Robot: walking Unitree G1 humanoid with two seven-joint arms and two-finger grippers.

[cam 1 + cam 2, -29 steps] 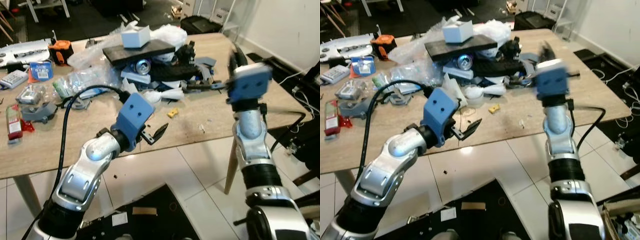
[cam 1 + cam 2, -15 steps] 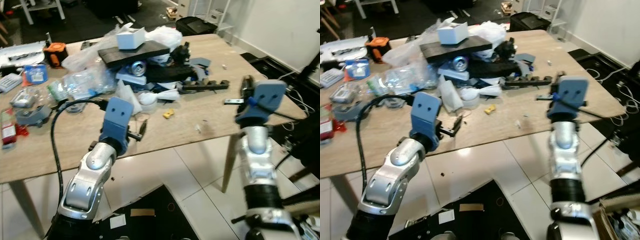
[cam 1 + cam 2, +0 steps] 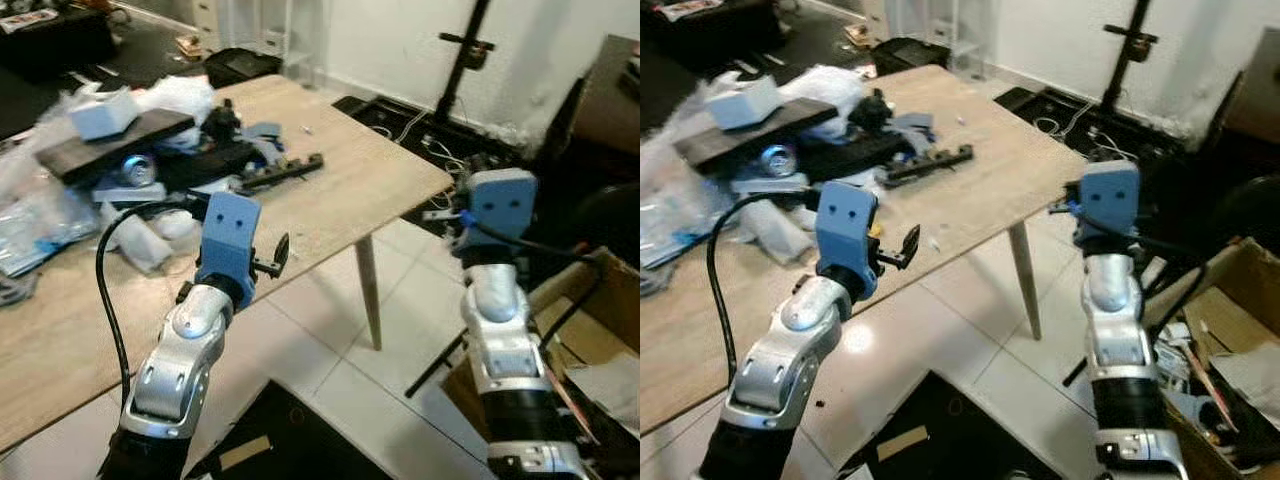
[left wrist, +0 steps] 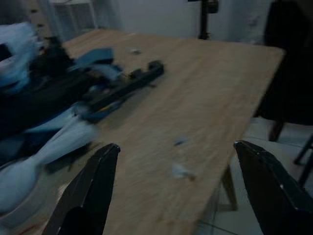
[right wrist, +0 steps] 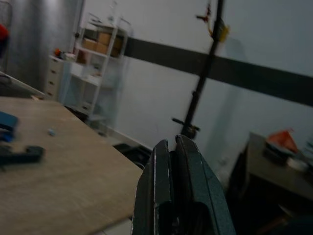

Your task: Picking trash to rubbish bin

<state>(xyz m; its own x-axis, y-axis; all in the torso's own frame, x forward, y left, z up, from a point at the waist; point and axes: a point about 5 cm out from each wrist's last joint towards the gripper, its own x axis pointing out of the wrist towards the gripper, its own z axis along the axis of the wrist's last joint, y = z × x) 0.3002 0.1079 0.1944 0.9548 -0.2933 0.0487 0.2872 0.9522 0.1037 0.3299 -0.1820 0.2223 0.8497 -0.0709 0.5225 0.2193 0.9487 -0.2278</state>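
A heap of trash (image 3: 150, 165) lies on the wooden table (image 3: 360, 175): plastic bags, a drinks can (image 3: 133, 170), a black board with a white box (image 3: 100, 112) on it, and a long black bar (image 3: 280, 172). My left gripper (image 3: 272, 256) hovers over the table's near edge, beside the heap; in the left wrist view its fingers (image 4: 93, 196) stand wide apart with nothing between them. Beyond the table's corner, above the floor, my right gripper (image 5: 173, 142) is raised. Its two fingers are pressed together, and I see nothing held in them.
An open cardboard box (image 3: 590, 340) with papers and scraps inside stands on the floor at the right. A black stand (image 3: 470, 50) and cables sit by the white wall behind. The table's corner (image 3: 440, 185) and its leg (image 3: 367, 290) lie between my arms.
The whole view has swung right: the table has slid to the left and the cardboard box has come into sight. My right gripper, earlier over the table, now sits past its corner.
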